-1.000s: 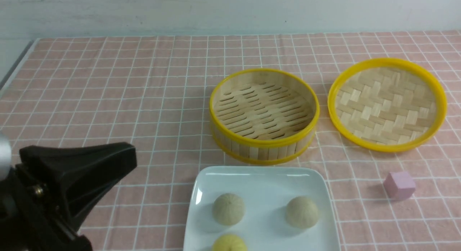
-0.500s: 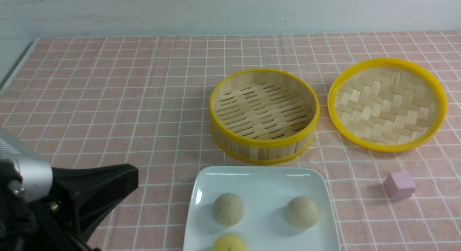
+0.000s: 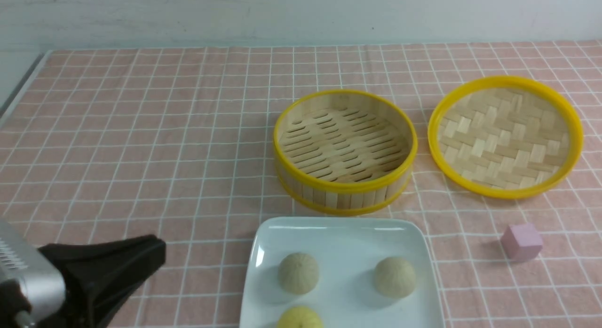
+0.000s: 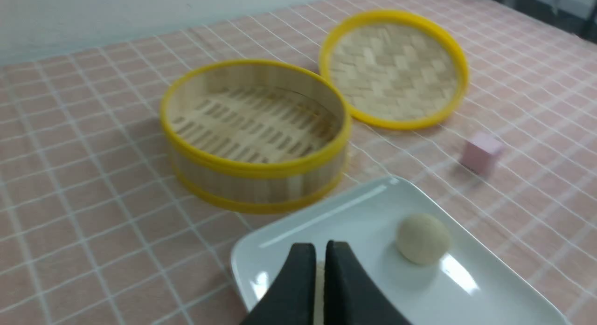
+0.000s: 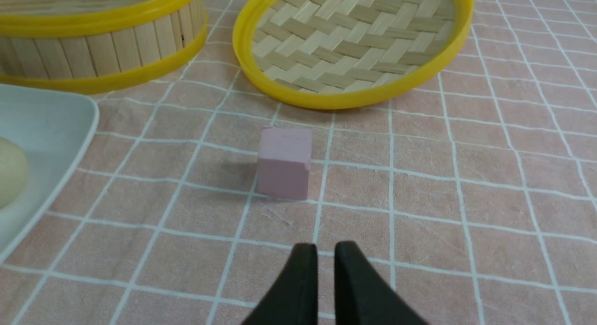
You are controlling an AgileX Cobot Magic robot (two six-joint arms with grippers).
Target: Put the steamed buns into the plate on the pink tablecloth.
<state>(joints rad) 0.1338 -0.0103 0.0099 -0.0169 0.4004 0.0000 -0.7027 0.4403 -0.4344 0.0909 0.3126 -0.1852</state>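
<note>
Nearest the robot, the white plate point(image 3: 341, 234) lies on the pink tablecloth point(image 3: 141, 130) and serves as the landmark. All three steamed buns sit inside it: a beige bun point(image 3: 298, 272) on its left half, a second beige bun point(image 3: 394, 276) on its right half, and a yellow bun point(image 3: 299, 317) at the plate's near edge, cut off by the frame in the front view.

To the left of the plate, the left gripper point(image 3: 153, 255) hangs above the cloth. The front view shows only its dark side, so its state is unclear there. The left wrist view settles it: the left gripper point(image 4: 320, 250) has its two black fingers pressed almost together with nothing between them, their tips over the cloth left of the plate. That view shows only the right-hand beige bun point(image 4: 423, 238) clearly.

The right gripper point(image 5: 325, 250) appears only in the right wrist view, fingers likewise nearly touching and empty, over bare cloth to the right of the plate. Just beyond its tips stands a small pink cube point(image 5: 283, 162), apart from the plate's rim.

Behind the plate sits the bamboo steamer point(image 3: 344, 151), open, its slatted floor bare. To the steamer's right, just beside it, lies the woven lid point(image 3: 505, 136), flat on the cloth.
</note>
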